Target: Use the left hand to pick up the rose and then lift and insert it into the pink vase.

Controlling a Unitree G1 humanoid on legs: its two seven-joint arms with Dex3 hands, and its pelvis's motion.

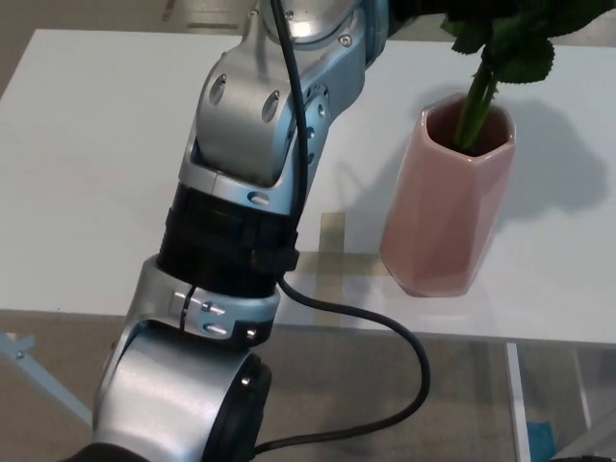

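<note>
The pink vase (443,212) stands upright on the white table (87,173), near its front edge at the right. The rose's green stem (474,106) goes down into the vase's mouth, leaning a little to the right, with leaves (525,58) just above the rim. The flower is cut off by the top edge. My left hand (423,8) shows only as a dark sliver at the top edge, right where the stem and leaves run up, and it holds the rose there. My right hand does not show.
My left arm (250,164), silver and black, fills the middle and left of the picture and hides much of the table. A black cable (404,346) loops off it below the table's front edge. Floor and a table leg (19,356) show underneath.
</note>
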